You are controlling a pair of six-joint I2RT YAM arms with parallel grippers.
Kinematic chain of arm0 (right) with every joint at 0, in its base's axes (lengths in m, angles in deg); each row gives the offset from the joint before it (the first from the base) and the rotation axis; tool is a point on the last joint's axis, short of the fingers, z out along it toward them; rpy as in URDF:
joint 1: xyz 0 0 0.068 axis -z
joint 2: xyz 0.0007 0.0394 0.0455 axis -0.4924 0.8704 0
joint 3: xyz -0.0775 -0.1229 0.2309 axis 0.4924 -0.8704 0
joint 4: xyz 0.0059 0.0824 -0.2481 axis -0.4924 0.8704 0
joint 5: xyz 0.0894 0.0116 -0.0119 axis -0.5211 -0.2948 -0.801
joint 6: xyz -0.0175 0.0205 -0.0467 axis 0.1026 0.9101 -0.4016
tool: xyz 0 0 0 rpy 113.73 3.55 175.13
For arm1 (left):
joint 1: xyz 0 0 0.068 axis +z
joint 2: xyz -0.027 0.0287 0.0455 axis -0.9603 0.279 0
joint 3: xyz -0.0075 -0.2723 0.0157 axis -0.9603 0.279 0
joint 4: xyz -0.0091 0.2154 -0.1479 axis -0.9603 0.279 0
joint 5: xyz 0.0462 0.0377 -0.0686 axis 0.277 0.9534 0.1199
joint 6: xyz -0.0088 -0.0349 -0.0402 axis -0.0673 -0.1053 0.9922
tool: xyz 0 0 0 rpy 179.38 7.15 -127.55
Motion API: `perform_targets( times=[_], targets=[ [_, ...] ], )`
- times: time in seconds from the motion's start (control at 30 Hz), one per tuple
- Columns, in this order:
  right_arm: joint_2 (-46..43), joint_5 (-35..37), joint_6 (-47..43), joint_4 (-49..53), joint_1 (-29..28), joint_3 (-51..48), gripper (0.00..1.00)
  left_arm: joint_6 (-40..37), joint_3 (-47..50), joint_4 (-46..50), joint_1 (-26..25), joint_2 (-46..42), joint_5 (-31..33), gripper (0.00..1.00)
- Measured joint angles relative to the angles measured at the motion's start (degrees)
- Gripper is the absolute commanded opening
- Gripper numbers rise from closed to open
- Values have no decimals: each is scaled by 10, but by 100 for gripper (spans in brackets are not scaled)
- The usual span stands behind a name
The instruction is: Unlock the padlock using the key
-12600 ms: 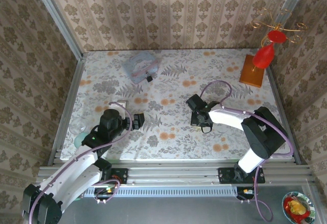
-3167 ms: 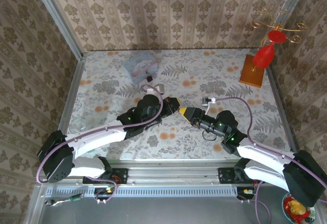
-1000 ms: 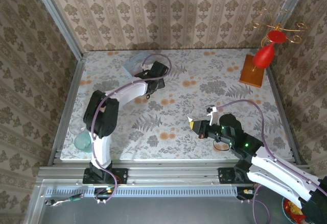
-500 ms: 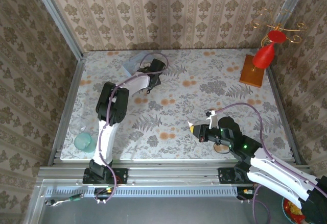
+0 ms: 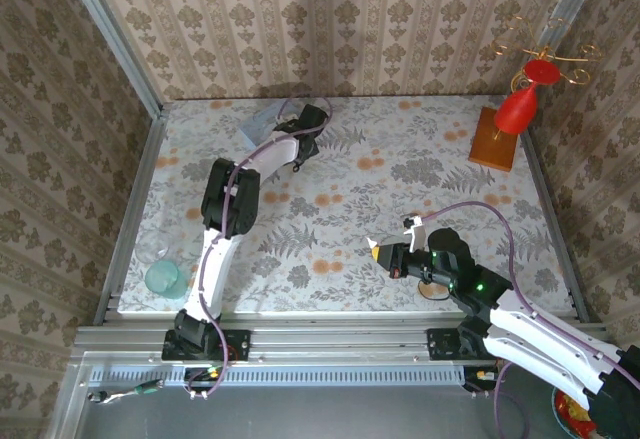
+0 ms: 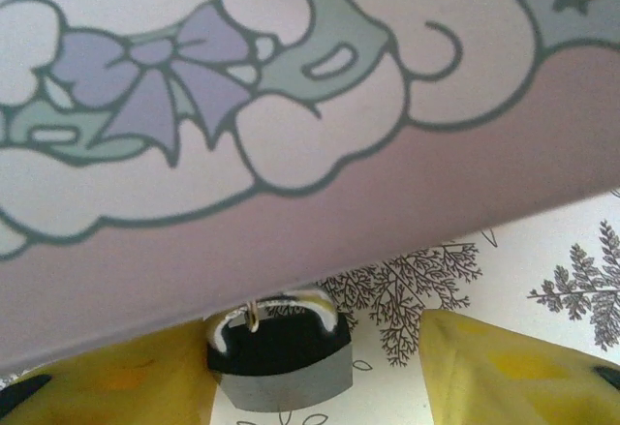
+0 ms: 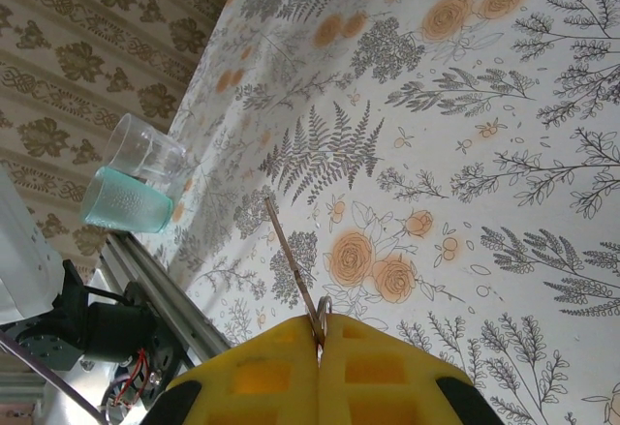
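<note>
Tiny black blocky padlock (image 6: 279,365): being straddled at bottom centre, beside the pale pictured tin (image 6: 291,106).
Left gripper (image 6: 312,348): being closed around it.
Right gripper (image 7: 320,333): being clamped on thin metal key (image 7: 291,265).

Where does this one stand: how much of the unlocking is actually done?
Done: the right gripper is shut on the key. In hand: the left gripper, closing, brackets the padlock hanging at the tin. Left: gripping the padlock, bringing the key over, inserting and turning it; the shackle looks closed.
</note>
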Motion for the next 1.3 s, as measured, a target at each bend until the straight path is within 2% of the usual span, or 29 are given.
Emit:
perform_targets(
  times=[0.2,0.37,0.53,0.67,0.97,1.3],
  targets=[
    [0,0,0,-2,1,-1,0,17,-11,30,5,11,1,48],
    [0,-3,0,-4,2,-1,0,26,-11,40,7,13,4,34],
    [0,-4,0,-4,3,-1,0,29,-11,40,7,13,4,24],
    [-4,-4,3,-3,3,-5,0,24,3,29,6,7,5,22],
    [-27,4,14,5,3,-12,0,-14,169,-31,-15,-90,4,20],
    [-32,19,27,28,3,-17,0,-22,402,-71,-107,-249,-12,19]
  ],
)
